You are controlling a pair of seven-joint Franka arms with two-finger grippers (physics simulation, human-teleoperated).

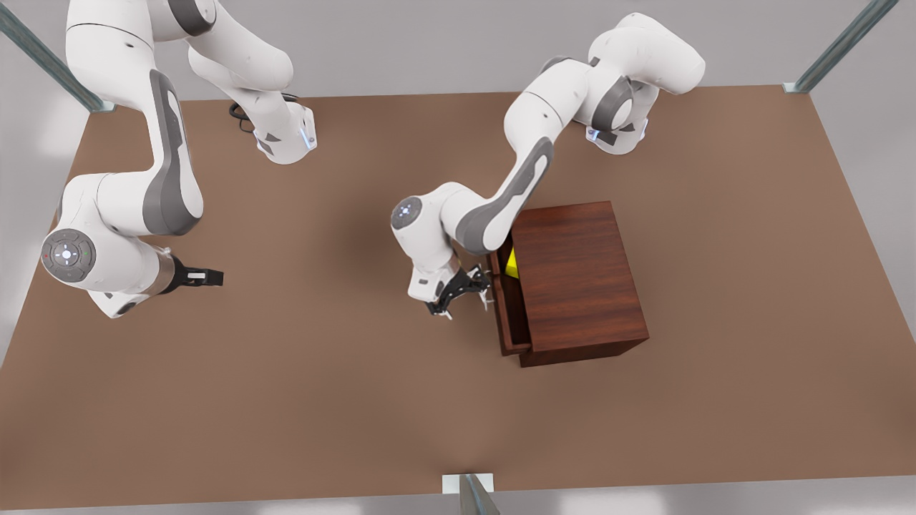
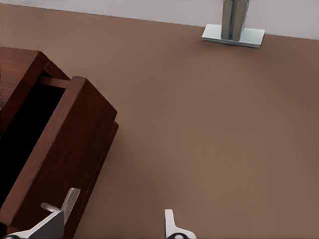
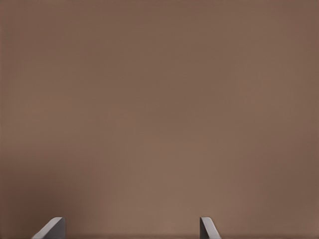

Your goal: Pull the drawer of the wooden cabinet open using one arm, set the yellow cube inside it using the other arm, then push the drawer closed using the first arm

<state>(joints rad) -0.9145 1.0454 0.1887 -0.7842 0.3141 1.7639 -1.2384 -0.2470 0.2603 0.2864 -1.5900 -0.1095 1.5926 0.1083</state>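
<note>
The wooden cabinet (image 1: 580, 279) stands right of the table's middle in the front view. Its drawer (image 1: 507, 322) is pulled out a short way toward the front view's left, and the yellow cube (image 1: 513, 263) lies inside it, partly under the cabinet top. My left gripper (image 1: 461, 290) is open right at the drawer's front panel (image 2: 70, 149). One fingertip (image 2: 70, 196) lies against that panel, while the left gripper (image 2: 119, 216) holds nothing. Far off at the front view's left, my right gripper (image 1: 211, 275) waits open over bare table, and nothing sits between the fingers of the right gripper (image 3: 130, 226).
A metal post with a white foot (image 1: 469, 490) stands at the table's near edge, also seen as a post (image 2: 233, 30) beyond the drawer. More posts stand at the far corners (image 1: 801, 86). Brown tabletop (image 1: 322, 372) stretches wide between the two arms.
</note>
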